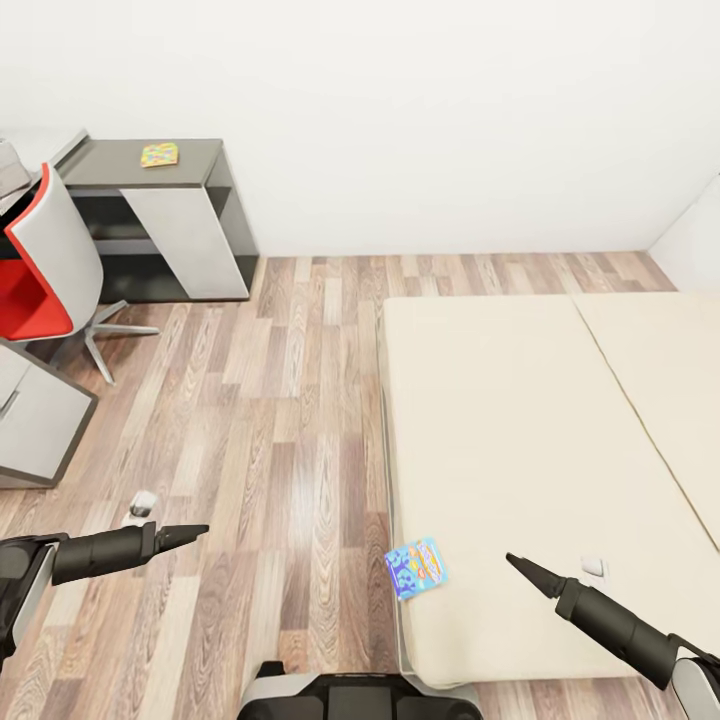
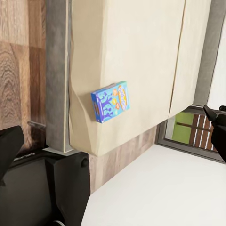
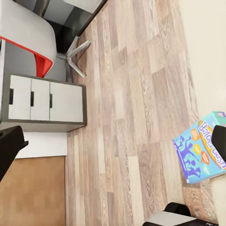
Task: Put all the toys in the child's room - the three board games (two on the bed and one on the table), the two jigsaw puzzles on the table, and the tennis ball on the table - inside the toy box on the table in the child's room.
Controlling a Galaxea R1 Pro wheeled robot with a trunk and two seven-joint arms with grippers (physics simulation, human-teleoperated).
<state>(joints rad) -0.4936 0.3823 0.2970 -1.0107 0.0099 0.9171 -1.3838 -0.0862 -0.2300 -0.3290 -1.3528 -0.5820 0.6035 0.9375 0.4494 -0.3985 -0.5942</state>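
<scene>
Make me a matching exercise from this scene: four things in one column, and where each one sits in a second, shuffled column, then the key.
Things:
1. light blue board game
2. jigsaw puzzle
3. red and grey chair
4. right gripper

Places:
A. on the dark grey-topped side unit by the wall
B. hovering above the near part of the bed
C. on the wood floor beside the side unit
D. lying flat at the bed's near corner by its edge

Pairs: 1-D, 2-A, 3-C, 4-B
</scene>
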